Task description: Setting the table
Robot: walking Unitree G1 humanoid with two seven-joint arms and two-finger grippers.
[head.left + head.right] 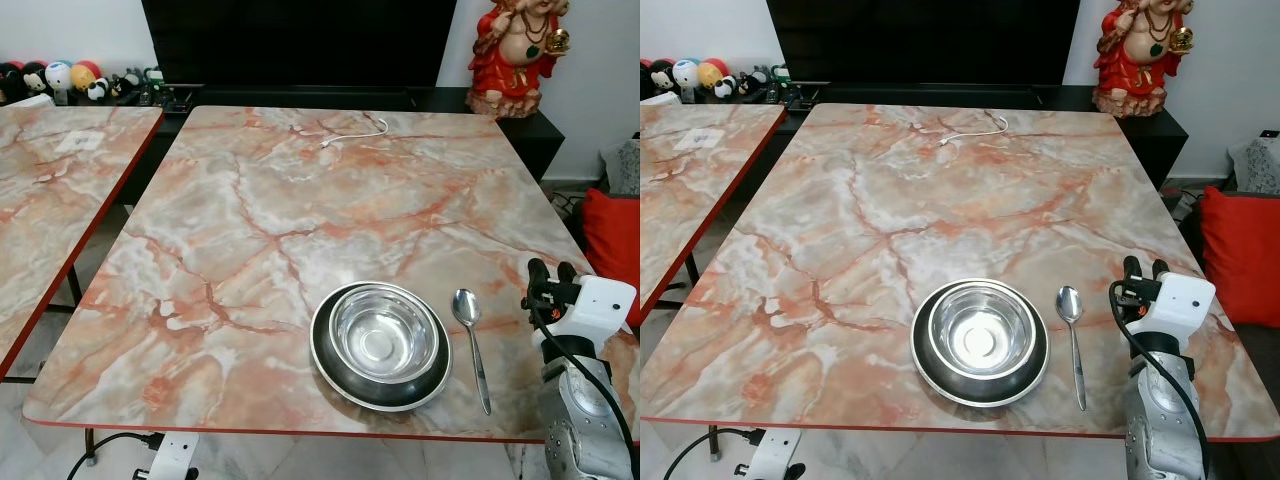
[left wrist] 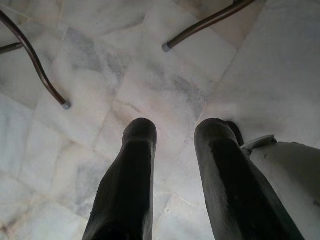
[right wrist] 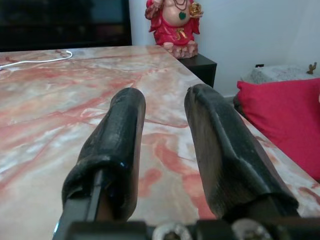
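Right eye view puts the right gripper (image 1: 1143,268) at the lower right of the frame, raised over the counter's (image 1: 890,200) right margin, its two black fingers parted and holding nothing; the right wrist view confirms the gap, with bare marble showing between the fingers (image 3: 112,150); the spoon (image 1: 1073,340) lies just to the left of that gripper in the frame, apart from it, its long axis running up and down the picture, bowl end toward the top and handle tip toward the near counter edge; the right arm is clearly the nearer one, so any further adjustment of the spoon would probably fall to it, with a short reach toward frame left and a downward approach across the handle; left again, just beside the spoon but not touching it, sits the steel bowl (image 1: 980,335) nested in a dark plate (image 1: 927,368), near the bottom edge of the counter; the left gripper (image 2: 172,165) hangs low by the floor (image 2: 150,75), fingers released and empty; outward, the counter is orange-veined marble with a white cable (image 1: 975,132) near its top edge; a second counter (image 1: 690,170) stands at frame left; a red figurine (image 1: 1140,50) occupies the upper right, a red cushion (image 1: 1240,250) the right edge, and small toys (image 1: 685,75) the upper left.
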